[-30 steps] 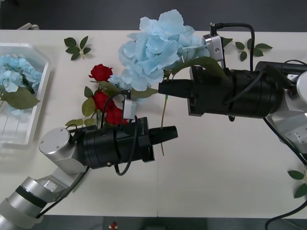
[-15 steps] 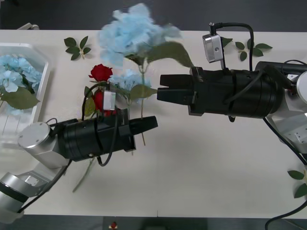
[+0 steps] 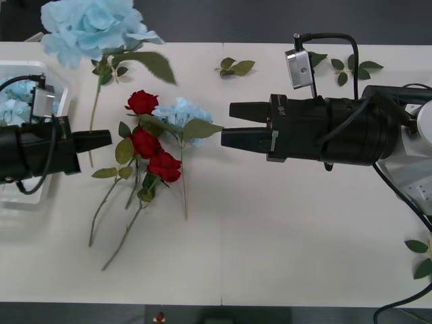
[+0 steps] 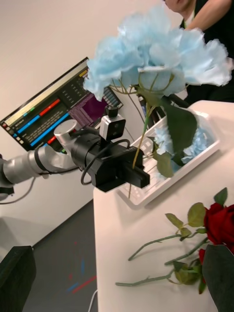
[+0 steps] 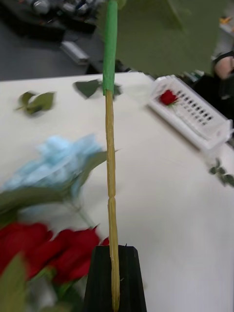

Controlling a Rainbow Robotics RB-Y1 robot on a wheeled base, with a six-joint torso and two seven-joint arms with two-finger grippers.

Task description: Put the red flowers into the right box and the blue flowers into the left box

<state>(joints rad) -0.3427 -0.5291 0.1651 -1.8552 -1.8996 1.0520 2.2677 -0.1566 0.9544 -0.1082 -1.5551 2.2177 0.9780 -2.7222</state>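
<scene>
My left gripper (image 3: 106,139) is shut on the long stem (image 5: 111,170) of a blue flower (image 3: 93,28) and holds it upright beside the left box (image 3: 59,116). More blue flowers (image 3: 12,101) lie in that white tray. In the right wrist view the left gripper (image 4: 138,174) carries the pale bloom (image 4: 156,58) by the tray (image 4: 197,158). My right gripper (image 3: 227,123) hovers open over mid-table, holding nothing. Three red flowers (image 3: 146,143) and one blue flower (image 3: 181,113) lie on the table. The right box (image 5: 195,114) holds one red rose (image 5: 168,97).
Loose green leaf sprigs lie along the far edge (image 3: 233,66) (image 3: 354,67) and at the near right (image 3: 422,256). A lit monitor (image 4: 53,107) stands beyond the table's left end. The near half of the white table (image 3: 270,236) is mostly bare.
The right gripper let go of the blue flower's stem and opened. The left arm then swung left with the flower, from mid-table to the left box.
</scene>
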